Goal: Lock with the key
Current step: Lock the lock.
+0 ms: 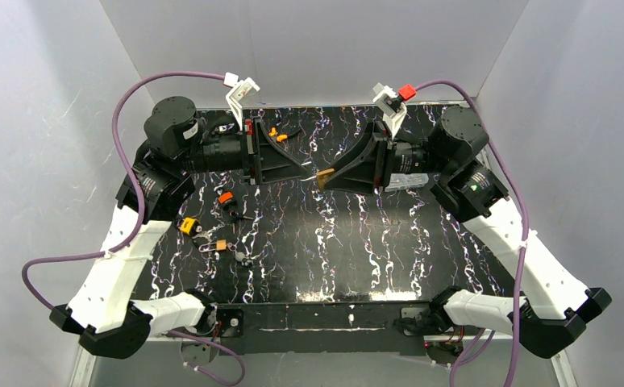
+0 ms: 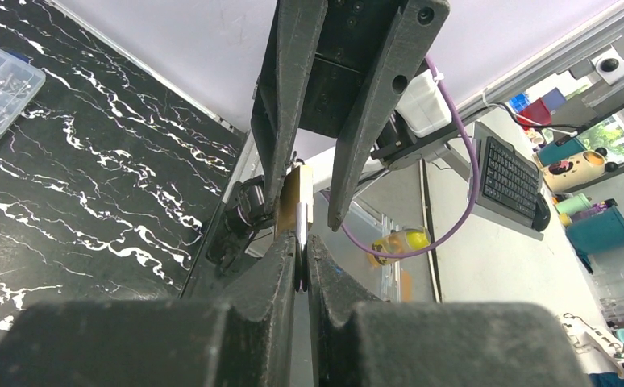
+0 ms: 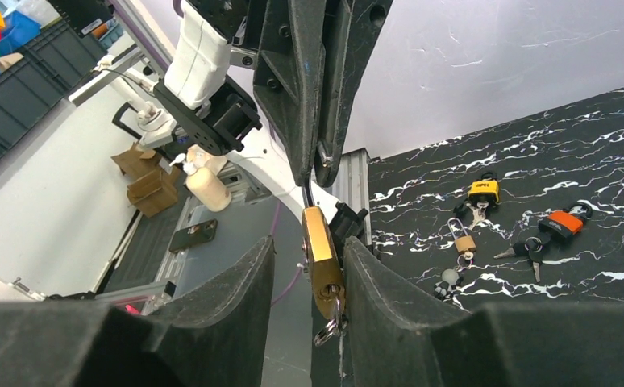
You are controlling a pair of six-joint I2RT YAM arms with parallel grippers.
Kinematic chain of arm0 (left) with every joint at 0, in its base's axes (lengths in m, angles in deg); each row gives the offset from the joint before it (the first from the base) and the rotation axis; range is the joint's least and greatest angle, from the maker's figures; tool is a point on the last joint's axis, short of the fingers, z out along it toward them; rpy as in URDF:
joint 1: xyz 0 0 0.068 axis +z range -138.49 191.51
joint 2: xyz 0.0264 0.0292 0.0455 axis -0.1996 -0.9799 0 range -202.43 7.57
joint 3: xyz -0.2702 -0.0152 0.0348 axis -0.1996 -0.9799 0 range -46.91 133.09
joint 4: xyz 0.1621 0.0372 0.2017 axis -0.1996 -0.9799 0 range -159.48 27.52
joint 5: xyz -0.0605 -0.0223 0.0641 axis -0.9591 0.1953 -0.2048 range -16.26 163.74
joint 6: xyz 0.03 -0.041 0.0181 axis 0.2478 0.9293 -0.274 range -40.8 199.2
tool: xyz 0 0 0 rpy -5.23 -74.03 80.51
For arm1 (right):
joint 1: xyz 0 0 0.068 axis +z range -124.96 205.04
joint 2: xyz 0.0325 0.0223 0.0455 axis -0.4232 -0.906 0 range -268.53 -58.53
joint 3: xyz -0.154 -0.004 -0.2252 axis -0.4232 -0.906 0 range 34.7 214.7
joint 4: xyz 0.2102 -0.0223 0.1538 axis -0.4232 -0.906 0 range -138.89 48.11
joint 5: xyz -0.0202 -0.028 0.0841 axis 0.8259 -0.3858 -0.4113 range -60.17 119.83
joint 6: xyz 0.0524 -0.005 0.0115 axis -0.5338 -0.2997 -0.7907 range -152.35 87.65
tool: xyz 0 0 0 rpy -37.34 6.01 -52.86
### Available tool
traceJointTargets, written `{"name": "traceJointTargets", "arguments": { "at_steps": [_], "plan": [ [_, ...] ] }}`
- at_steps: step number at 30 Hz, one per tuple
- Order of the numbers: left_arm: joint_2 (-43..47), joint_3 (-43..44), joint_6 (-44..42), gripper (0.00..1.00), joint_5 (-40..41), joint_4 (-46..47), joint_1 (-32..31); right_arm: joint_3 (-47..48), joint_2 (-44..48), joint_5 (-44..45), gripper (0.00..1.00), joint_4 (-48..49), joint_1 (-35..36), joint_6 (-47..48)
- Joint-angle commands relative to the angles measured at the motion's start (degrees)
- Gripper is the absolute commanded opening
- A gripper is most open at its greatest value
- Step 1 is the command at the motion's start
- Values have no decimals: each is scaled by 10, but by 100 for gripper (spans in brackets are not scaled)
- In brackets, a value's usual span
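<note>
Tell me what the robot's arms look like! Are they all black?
Not all black. The left arm and right arm each have white shells low down and chunky black joints higher up. A purple cable loops along each one. The left gripper and right gripper are black wedges with two fingers. A white bracket sits by each wrist, and the right one carries a red block.

Table (image 1: 357, 250): black, streaked with white marble-like veins.
Held padlock (image 3: 322, 258): brass-gold body.
Key ring (image 3: 325, 329): silver.
Left gripper (image 1: 312, 172): black.
Right gripper (image 1: 330, 179): black.
Arm links (image 1: 123, 266): white shells between black joints.
Cables (image 1: 135, 93): purple.
Walls (image 1: 309, 48): pale grey, plain.
Yellow padlock (image 1: 188, 226): yellow cover with black on it.
Orange padlock (image 1: 226, 197): orange cover.
Small padlock (image 1: 222, 245): brass.
</note>
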Motion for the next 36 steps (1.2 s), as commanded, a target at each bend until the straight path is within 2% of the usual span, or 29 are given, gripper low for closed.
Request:
{"name": "traceJointTargets", "arguments": {
  "at_steps": [1,16,24,28,29,30,32,33,34,36],
  "plan": [
    [5,12,0,0,-9,17,-1,7,19,-23,36,24,3,-13],
    [-6,18,2,0,-14,17,-1,10,15,-28,32,3,3,-18],
    [-13,27,3,0,-18,17,-1,19,4,-18,19,-14,5,-16],
    [-18,28,2,0,-23,15,-2,24,0,-4,1,-22,5,-19],
    [-21,32,-2,1,-21,7,-2,23,1,1,1,-22,5,-22],
    [-23,40,-12,8,-17,-8,-1,20,3,9,1,-21,5,-26],
    [-21,55,-44,44,6,-41,-1,15,9,28,1,-23,3,-34],
    [-17,65,-74,58,31,-66,-1,15,12,35,1,-26,0,-40],
    [-13,75,-101,67,59,-89,-1,15,12,38,1,-27,-3,-48],
    [4,89,-145,77,118,-118,-1,16,12,36,1,-27,-10,-74]
  ]
}}
